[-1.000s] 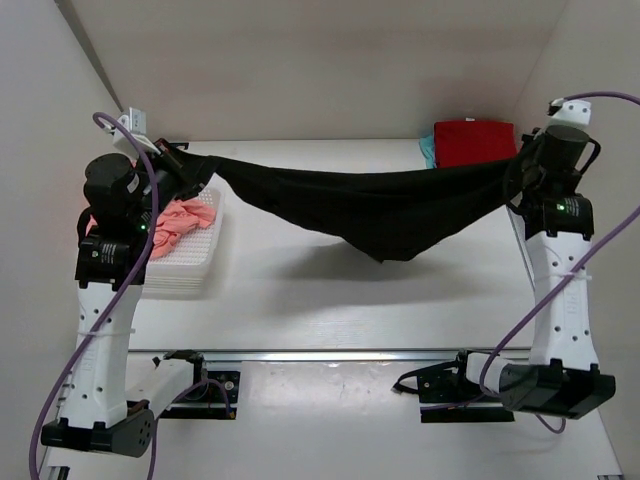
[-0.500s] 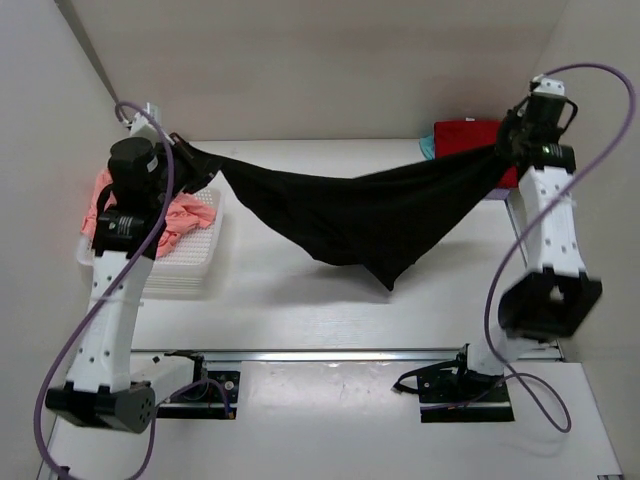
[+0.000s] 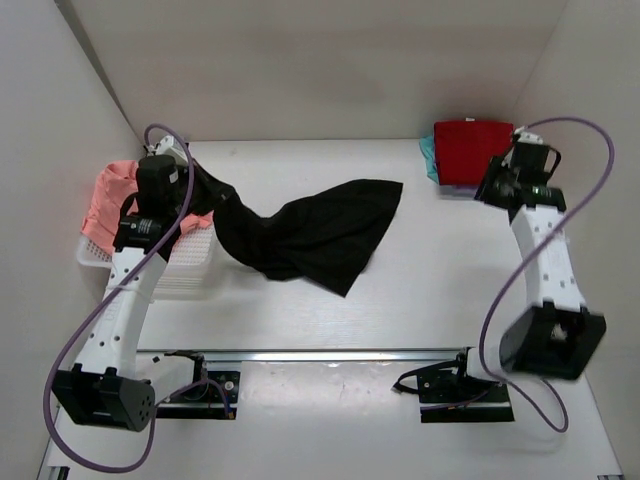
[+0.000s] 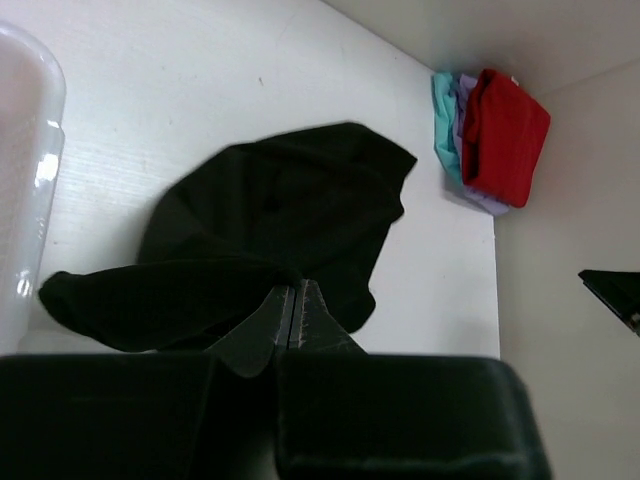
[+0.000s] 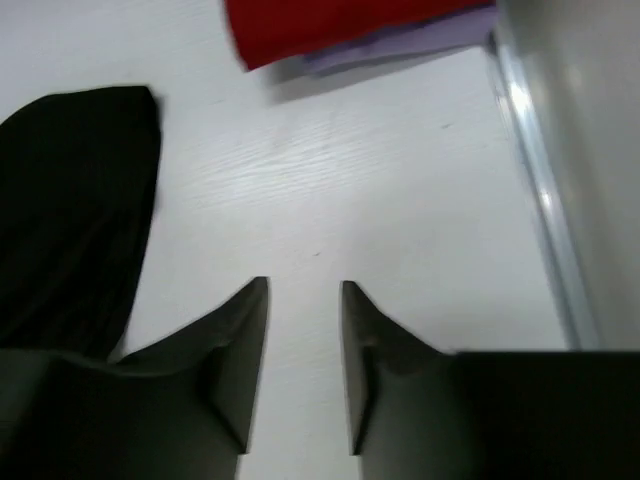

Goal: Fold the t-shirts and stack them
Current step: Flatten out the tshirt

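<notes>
Hold corner of black shirt point(image 3: 310, 235), heaped mid-table beside basket point(image 3: 185, 275), firmly in clenched left gripper point(image 4: 293, 305). Send right gripper point(image 5: 305, 300), gaping and empty near red shirt point(image 3: 472, 150), to far free corner; pinch, lift, draw apart evenly to flatten before folding.

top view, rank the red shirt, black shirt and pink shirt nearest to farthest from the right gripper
From the right gripper:
1. red t-shirt, folded at the far right, just beside the gripper.
2. black t-shirt, lying mid-table, off to the gripper's left.
3. salmon-pink t-shirt, in the white mesh basket at the far left edge.
</notes>
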You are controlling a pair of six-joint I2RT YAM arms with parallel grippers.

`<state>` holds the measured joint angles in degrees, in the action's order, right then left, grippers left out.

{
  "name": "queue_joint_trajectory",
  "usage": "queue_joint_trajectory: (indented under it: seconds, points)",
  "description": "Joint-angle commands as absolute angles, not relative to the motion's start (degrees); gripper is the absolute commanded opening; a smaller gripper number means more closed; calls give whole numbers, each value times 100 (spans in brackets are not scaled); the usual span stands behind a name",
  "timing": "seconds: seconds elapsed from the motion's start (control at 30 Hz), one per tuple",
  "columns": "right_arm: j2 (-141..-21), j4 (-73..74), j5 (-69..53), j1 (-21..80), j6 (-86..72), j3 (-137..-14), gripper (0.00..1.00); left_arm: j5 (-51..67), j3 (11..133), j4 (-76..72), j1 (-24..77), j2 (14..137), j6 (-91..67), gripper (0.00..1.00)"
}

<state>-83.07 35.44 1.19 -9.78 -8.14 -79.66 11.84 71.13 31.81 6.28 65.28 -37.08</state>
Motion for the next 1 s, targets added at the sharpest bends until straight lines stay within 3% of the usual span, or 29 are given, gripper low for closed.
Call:
queue_joint_trajectory:
  seconds: [0.0,0.1,0.2,0.43,0.7,0.97]
  points:
    - [-7218,3086,-1122,-469,-958,-6833,28,1441,6638,3041,756,6206,-3762,0]
    - [-7127,2403,-1702,1041,-1422,-5936,10,1468,6180,3032,773,5995,-3753,0]
    - [-7400,1794,-1758,1905,-1906,-5458,10,1459,6161,3032,835,5959,-3779,0]
    - [-8717,1292,-1477,3312,-1855,-5607,24,1380,6267,3085,975,5942,-3744,0]
    - [-9843,1485,-1064,3743,-1583,-6143,35,1362,6082,3155,949,5784,-3692,0]
    - [-10265,1863,-616,4070,-1485,-6249,39,1318,6021,3217,871,5678,-3648,0]
